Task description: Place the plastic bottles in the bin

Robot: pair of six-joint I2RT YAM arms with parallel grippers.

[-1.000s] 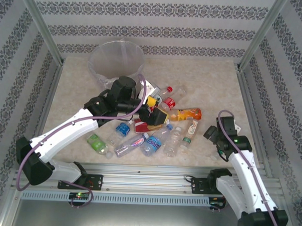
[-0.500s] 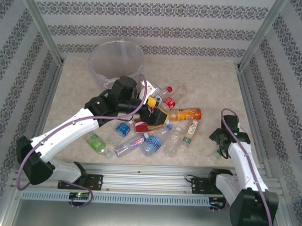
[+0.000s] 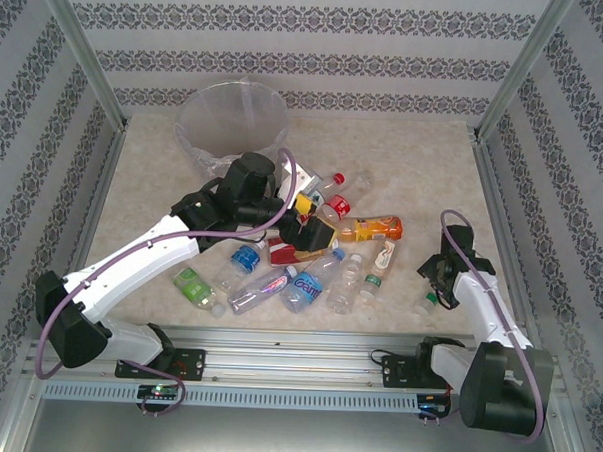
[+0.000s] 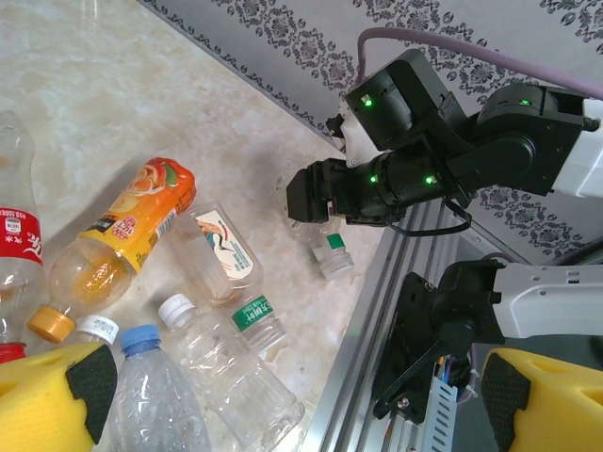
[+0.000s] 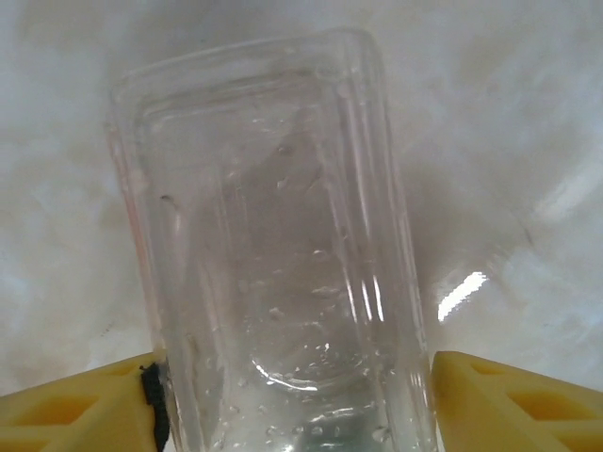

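One clear bottle [image 5: 283, 235] is between the jaws of the right gripper [image 5: 292, 405]. Being smooth and thin-walled, it could be squeezed out ahead of them or dropped once lifted. The left gripper [image 4: 297, 400] is spread empty above the other bottles [image 4: 226, 377], and the bin [image 3: 200, 147] is set well beyond.

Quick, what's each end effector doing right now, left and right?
Left end effector: open, holding nothing.
Right end effector: closing on a clear bottle.
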